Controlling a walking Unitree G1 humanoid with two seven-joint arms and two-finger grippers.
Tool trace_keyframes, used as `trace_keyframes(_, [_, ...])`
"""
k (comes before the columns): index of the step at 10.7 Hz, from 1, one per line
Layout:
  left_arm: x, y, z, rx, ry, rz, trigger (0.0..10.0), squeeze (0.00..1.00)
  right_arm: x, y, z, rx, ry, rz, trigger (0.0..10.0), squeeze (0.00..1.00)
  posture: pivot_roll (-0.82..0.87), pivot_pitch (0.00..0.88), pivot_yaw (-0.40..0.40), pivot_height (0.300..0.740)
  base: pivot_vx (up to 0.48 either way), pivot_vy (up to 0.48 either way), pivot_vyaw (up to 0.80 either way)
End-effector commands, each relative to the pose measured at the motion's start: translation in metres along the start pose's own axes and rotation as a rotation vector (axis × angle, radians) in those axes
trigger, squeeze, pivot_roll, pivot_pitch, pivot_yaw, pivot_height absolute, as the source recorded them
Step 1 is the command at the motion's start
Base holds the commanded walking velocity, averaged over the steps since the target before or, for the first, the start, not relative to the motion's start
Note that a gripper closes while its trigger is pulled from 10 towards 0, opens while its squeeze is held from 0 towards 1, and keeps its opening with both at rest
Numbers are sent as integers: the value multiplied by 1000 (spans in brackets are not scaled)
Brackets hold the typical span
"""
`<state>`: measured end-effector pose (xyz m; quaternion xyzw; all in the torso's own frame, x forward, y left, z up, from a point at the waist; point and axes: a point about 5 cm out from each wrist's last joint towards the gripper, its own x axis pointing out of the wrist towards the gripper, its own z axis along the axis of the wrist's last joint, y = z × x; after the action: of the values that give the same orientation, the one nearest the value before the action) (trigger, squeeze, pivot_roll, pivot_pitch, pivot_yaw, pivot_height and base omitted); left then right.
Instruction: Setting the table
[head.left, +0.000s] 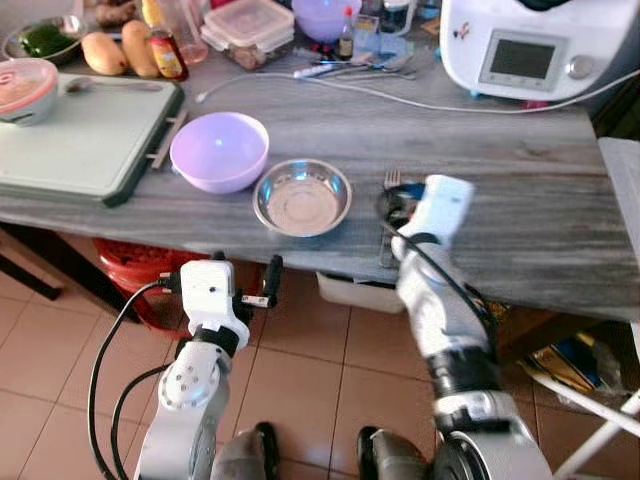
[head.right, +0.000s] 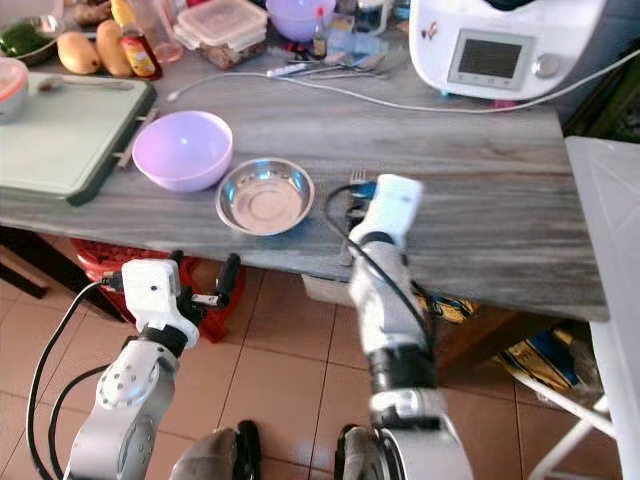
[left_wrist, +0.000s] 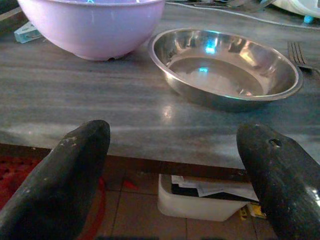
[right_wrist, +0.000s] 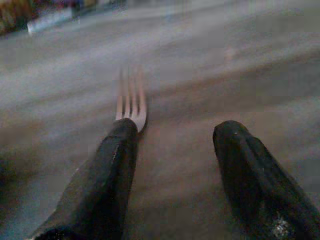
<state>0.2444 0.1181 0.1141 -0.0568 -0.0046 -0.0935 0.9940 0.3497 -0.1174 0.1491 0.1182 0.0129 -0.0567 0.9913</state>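
Fork (right_wrist: 131, 102) on table (head.left: 500, 160), right tool (right_wrist: 175, 150) spread over it, steel bowl (head.left: 301, 196) beside

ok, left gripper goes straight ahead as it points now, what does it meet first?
Probably the table edge: the open left gripper sits below and short of it. If it cleared the edge, the steel dish is next, though depth is unclear.

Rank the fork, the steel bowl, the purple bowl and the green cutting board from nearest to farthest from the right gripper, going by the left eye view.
1. Fork, right under the right gripper.
2. Steel bowl, just to its left.
3. Purple bowl, farther left.
4. Green cutting board, at the table's left end.
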Motion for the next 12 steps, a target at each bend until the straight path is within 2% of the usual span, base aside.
trace_keyframes(1, [-1,0,2,5,-7,-9,10000,0,-2,2,8,11,-51,21,10000,0,-13,223,40,740,0,0,0])
trace_keyframes(2, [-1,0,2,5,-8,-7,10000,0,-4,2,13,26,-94,43,10000,0,-16,223,41,740,0,0,0])
trace_keyframes(4, [-1,0,2,7,-10,-6,10000,0,-5,-2,16,-10,-110,40,10000,0,-13,219,40,740,0,0,0])
trace_keyframes(6, [-2,1,2,7,-9,-2,10000,0,-12,-29,1,-156,-35,-25,10000,0,-13,221,37,740,0,0,0])
trace_keyframes(8, [-3,1,2,1,-4,-2,10000,0,-15,-42,-8,-208,16,-57,10000,0,-16,230,39,740,0,0,0])
trace_keyframes(9, [-4,0,1,0,1,-4,10000,0,-13,-44,-11,-230,53,-50,10000,0,-18,234,41,740,0,0,0])
trace_keyframes(12, [-4,1,0,0,7,-7,10000,0,-7,-27,-13,-262,100,46,10000,0,-14,237,39,740,0,0,0])
